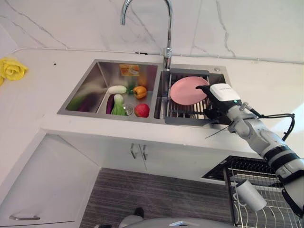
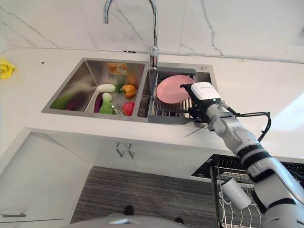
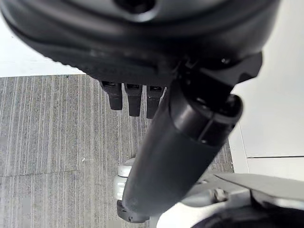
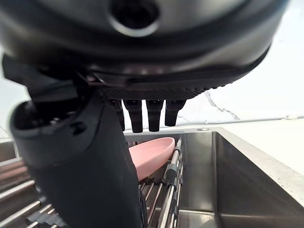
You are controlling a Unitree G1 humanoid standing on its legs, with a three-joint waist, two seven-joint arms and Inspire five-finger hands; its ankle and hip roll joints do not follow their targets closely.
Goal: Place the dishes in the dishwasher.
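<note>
A pink plate lies tilted on a wire drying rack in the right basin of the steel sink. My right hand hovers at the plate's right edge, just above the rack. In the right wrist view its fingers hang straight, and the pink plate sits past them, untouched. My left hand hangs low over the floor, fingers straight and holding nothing. The dishwasher rack stands pulled out at the lower right with a white cup in it.
The left basin holds vegetables: an eggplant, a white radish, an orange pepper and a tomato. A tall faucet rises behind the sink. A yellow cloth lies on the counter's far left. White cabinets stand below.
</note>
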